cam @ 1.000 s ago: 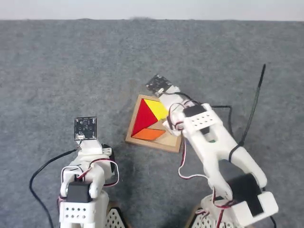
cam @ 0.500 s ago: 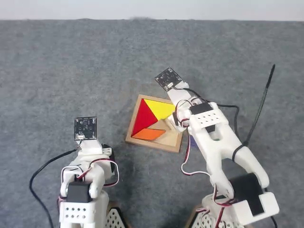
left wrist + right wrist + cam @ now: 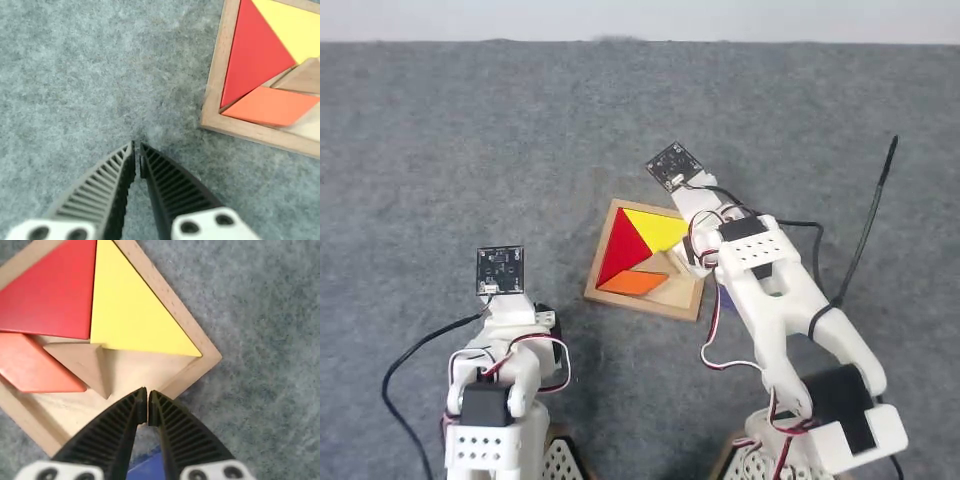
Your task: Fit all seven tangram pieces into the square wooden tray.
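Shut tight on nothing: right claw [image 3: 148, 392], over the rim of the wooden tray [image 3: 210, 359], mid-bench [image 3: 470, 130]. Inside, red piece [image 3: 50, 290] and yellow piece [image 3: 130, 315] seated. Also closed, empty: left claw [image 3: 136, 146], nearby.

Grey felt mat [image 3: 470, 130] — pale wall strip [image 3: 640, 20] behind it.

You had: table [image 3: 470, 130] covered in grey felt | square wooden tray [image 3: 640, 303] lay skewed on it | blue piece [image 3: 144, 469] lay on the felt just beside the tray.

Both arms extended, left hand [image 3: 137, 146] and right hand [image 3: 148, 392] closed
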Action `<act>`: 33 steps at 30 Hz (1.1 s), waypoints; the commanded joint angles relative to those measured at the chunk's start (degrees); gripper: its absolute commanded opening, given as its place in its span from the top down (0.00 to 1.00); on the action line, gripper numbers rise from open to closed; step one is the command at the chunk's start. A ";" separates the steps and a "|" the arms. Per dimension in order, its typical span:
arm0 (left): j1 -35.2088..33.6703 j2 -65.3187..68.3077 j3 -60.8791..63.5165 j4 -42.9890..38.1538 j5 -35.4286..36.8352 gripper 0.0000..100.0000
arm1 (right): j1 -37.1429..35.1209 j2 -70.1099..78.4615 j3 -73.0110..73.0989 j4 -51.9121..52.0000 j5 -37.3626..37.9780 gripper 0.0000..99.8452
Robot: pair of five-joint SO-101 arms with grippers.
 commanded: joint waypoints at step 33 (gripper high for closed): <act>-0.35 -1.14 -0.75 0.26 -0.88 0.99 | -4.26 -0.22 -7.30 2.33 -3.34 0.99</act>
